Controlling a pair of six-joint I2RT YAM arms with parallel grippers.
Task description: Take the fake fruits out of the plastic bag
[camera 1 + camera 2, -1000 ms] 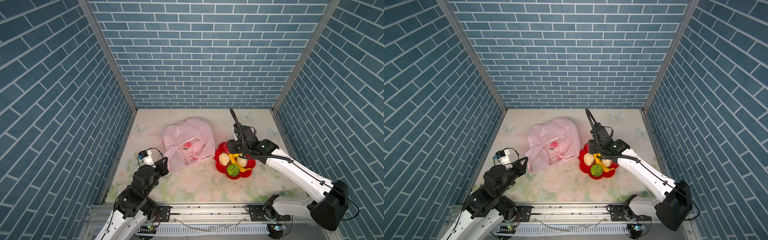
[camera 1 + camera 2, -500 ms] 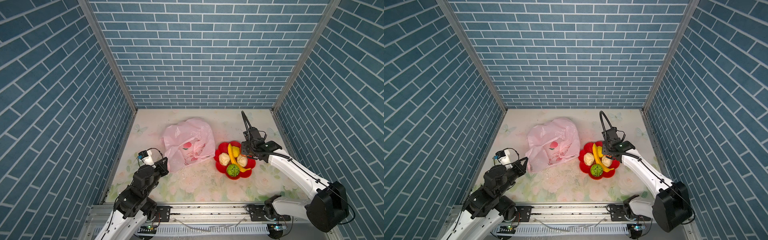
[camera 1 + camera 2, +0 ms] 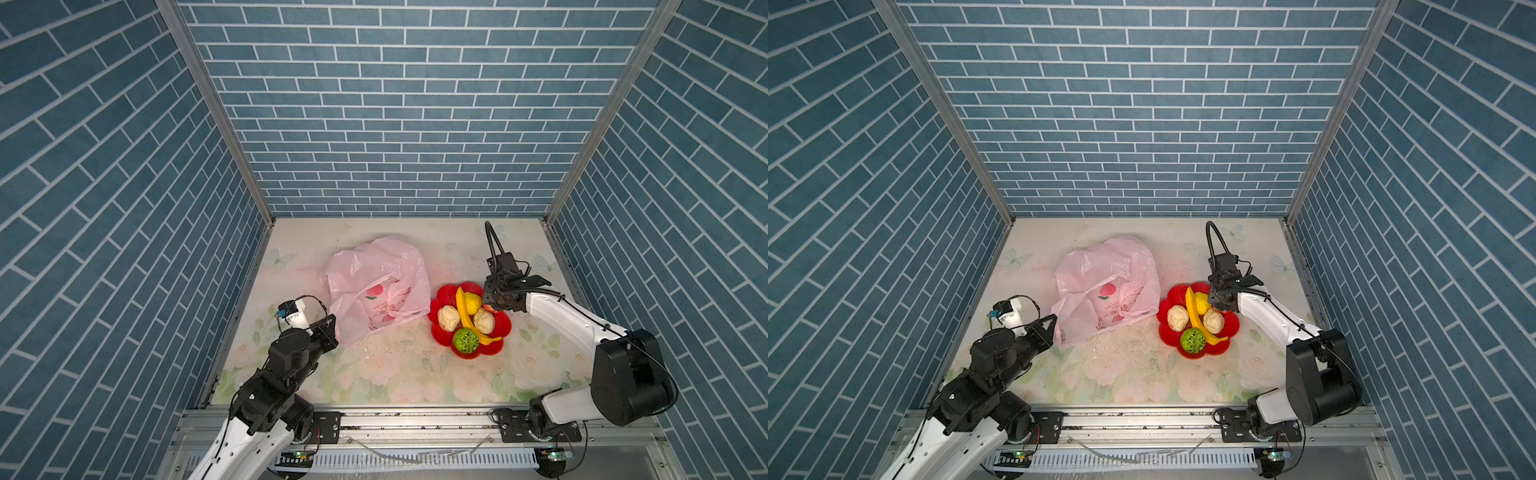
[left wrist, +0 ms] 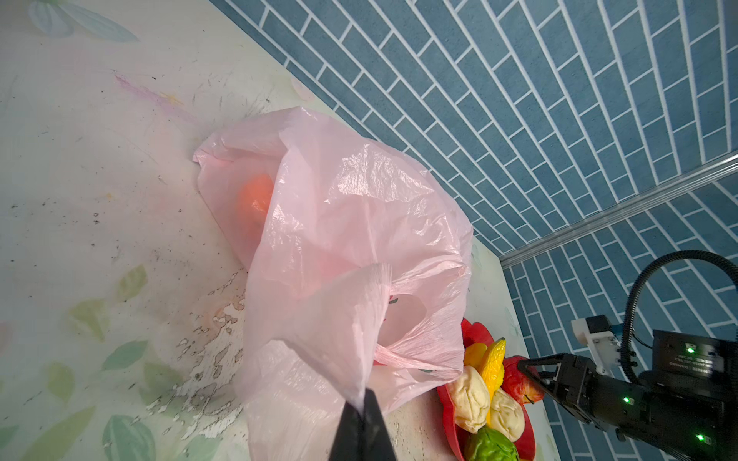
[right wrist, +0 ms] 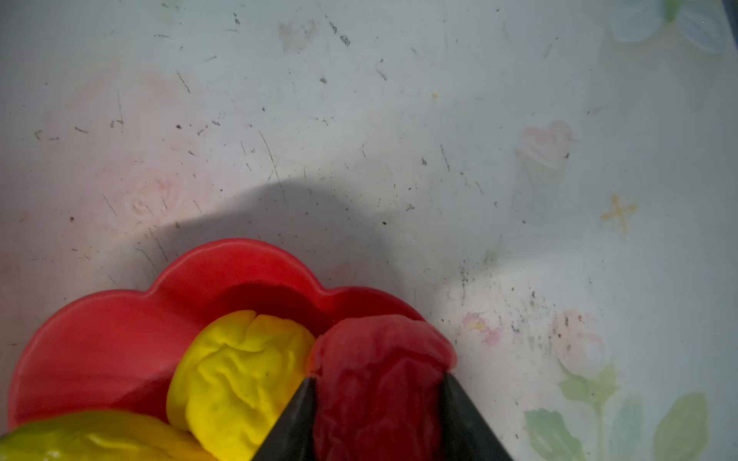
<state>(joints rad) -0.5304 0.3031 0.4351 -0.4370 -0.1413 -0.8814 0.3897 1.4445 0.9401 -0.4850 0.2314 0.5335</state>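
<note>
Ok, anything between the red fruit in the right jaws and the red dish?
Nothing visible. The red fruit, held in the right jaws, is at the rim of the red dish, beside the yellow piece lying in it.

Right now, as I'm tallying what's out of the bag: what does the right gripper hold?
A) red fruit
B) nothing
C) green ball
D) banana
A: in the right wrist view, the right gripper has its jaws clamped on the red fruit at the edge of the dish.

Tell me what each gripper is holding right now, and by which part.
The left gripper pinches a gathered fold of the plastic bag by its opening; the right gripper clamps the red fruit by its sides.
</note>
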